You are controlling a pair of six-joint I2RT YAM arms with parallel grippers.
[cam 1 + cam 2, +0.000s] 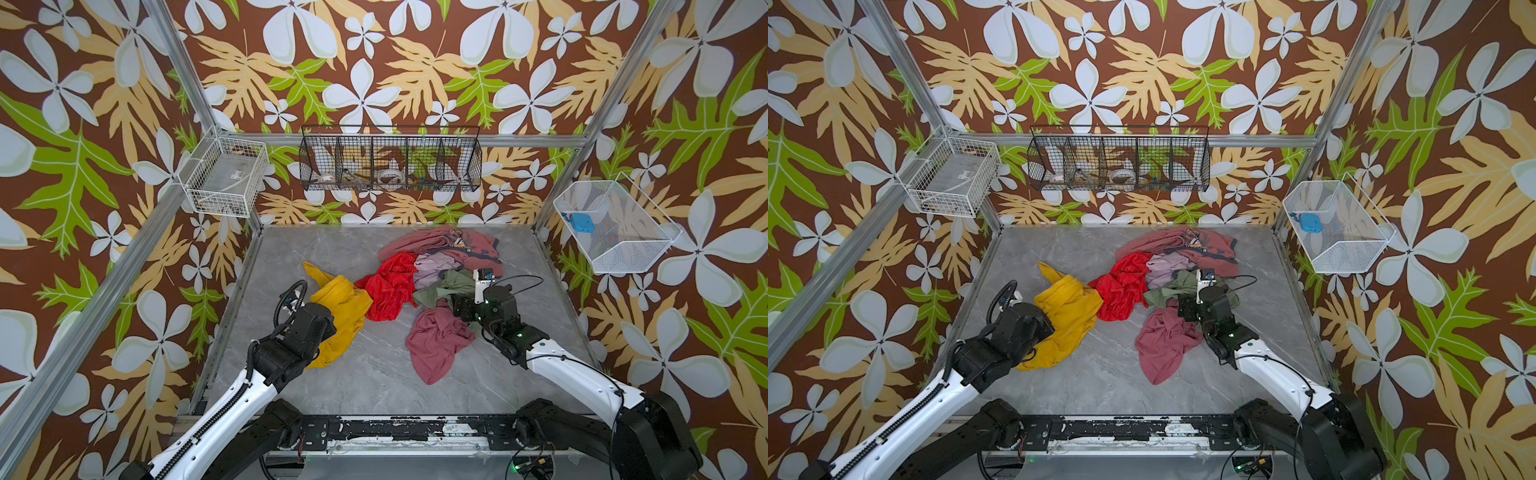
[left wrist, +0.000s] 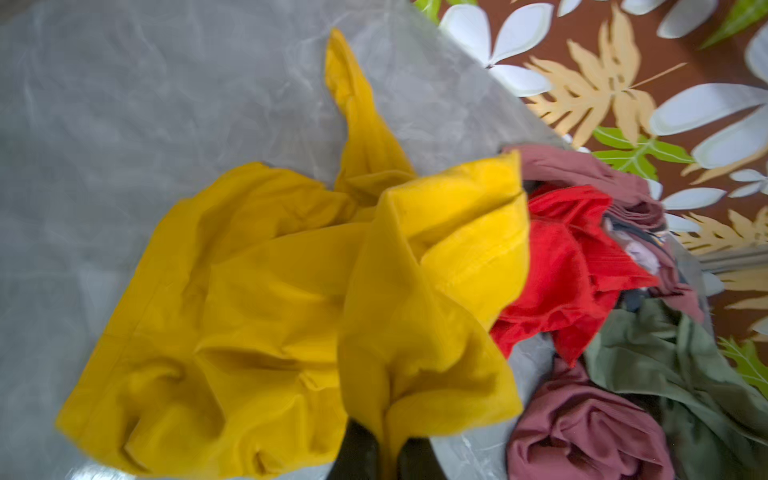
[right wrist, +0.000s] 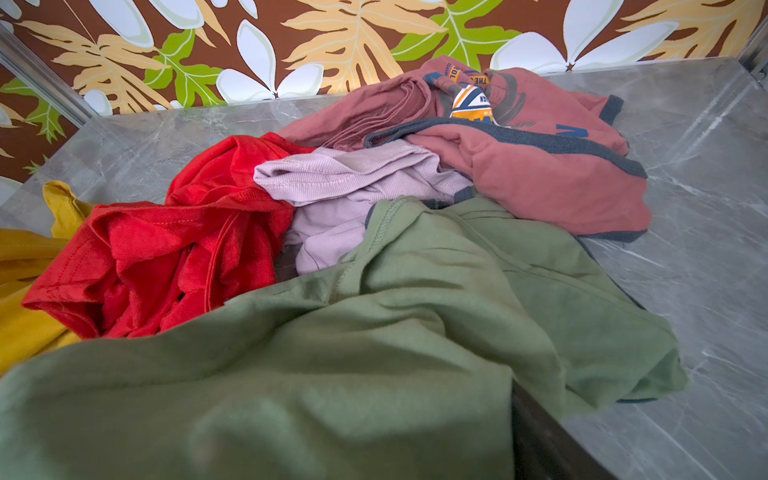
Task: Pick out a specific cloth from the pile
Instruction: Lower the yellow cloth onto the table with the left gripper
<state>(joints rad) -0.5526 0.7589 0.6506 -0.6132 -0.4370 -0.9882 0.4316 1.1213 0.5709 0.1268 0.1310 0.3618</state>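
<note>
While the left gripper [image 2: 386, 444] is pinching a fold of the mustard-yellow garment [image 1: 340, 307], lying just left of the pile [image 1: 436, 266] and touching the red garment [image 1: 392, 286], the right gripper [image 1: 459, 307] is staying spread at the olive garment [image 1: 440, 286], well above the tabletop, and bare tabletop [image 1: 374, 374] in front is leaving room to drag.

A blue object [image 1: 579, 222] lies in the white mesh basket [image 1: 631, 255].

The mustard cloth [image 2: 270, 291] looks soft and matt, the red garment [image 3: 166, 249] faintly shiny, the lilac knit [image 3: 353, 183] ribbed, and the grey tabletop [image 1: 374, 374] smooth and marbled.
</note>
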